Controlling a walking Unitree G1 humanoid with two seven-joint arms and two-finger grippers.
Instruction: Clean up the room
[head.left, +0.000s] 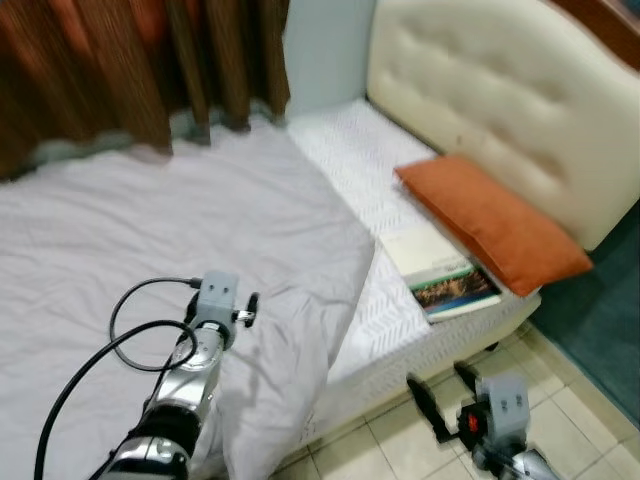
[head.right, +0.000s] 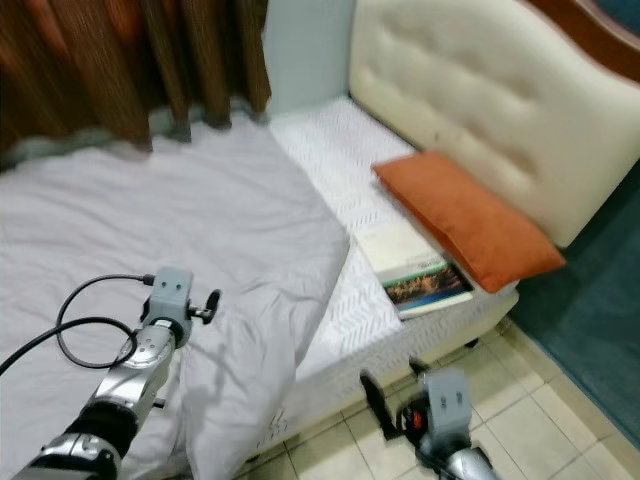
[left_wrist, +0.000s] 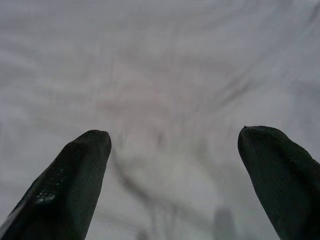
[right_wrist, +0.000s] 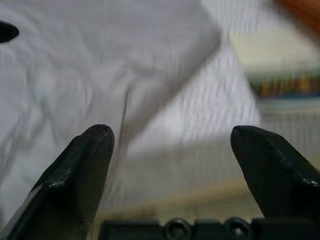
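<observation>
Bedding is the job here: a pale grey quilt (head.left: 170, 230), rumpled and pulled back, covers most of the white patterned mattress (head.left: 370, 170) and leaves bare the strip nearest the cream tufted headboard (head.left: 500, 90). Its folded corner droops over the mattress edge toward the beige tiled floor (head.left: 420, 430), which is likely why it needs straightening. Against the headboard lies a rust-orange rectangular pillow (head.left: 490, 220), and just beside the pillow, on the side away from the headboard, a paperback book with a landscape cover (head.left: 440, 270) sits touching it (probably left there by a reader).

Well away from the headboard, the left gripper (left_wrist: 172, 142) hovers over the quilt, its 2 black fingers spread wide and holding nothing; it looks placed to pinch the fabric. The right gripper (head.left: 440, 395) hangs at about the same height, off the mattress edge above the floor, fingers likewise wide apart and empty, pointed at the drooping corner. Its wrist view is blurred, so how near it is to the cloth is hard to judge. Brown curtains (head.left: 120, 70) hang behind the bed.
</observation>
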